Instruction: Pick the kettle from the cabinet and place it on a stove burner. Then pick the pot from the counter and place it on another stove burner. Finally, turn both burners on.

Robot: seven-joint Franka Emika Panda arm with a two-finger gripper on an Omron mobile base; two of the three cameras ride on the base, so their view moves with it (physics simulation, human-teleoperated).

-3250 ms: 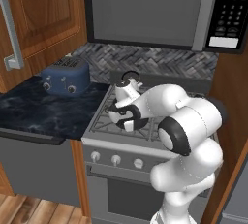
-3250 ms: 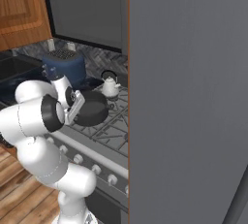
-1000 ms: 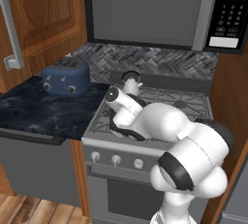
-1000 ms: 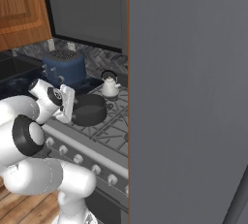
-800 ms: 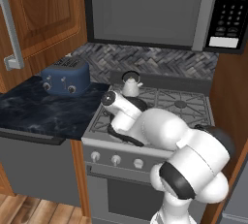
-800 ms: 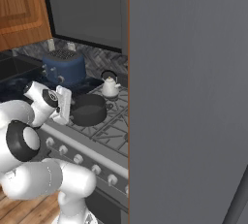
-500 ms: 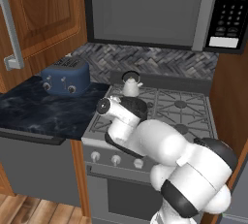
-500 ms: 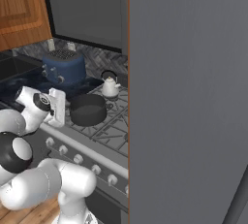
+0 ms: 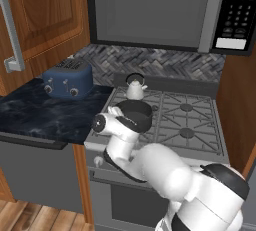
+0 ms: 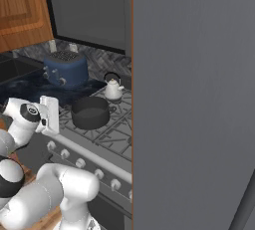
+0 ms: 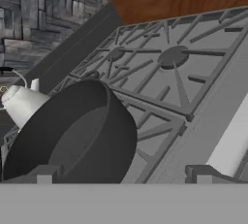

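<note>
Pot (image 9: pixel 134 115) and kettle (image 9: pixel 135 87) on left burners; gripper (image 11: pixel 121 174), jaws wide and empty, has backed off toward near-left. Knobs (image 10: pixel 64 153) next.

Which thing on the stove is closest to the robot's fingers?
The low dark grey metal pot on the front left burner. The small white kettle sits behind it, farther back.

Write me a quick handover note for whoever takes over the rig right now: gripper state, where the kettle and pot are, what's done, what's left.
Gripper: open, holding nothing, at the stove's front left edge, facing across the grates.
Kettle: upright on the rear left burner.
Pot: on the front left burner, just in front of the kettle.
Done: both are placed on the stove.
Left: turn both burners on with the front knobs; no flames are visible yet.
</note>
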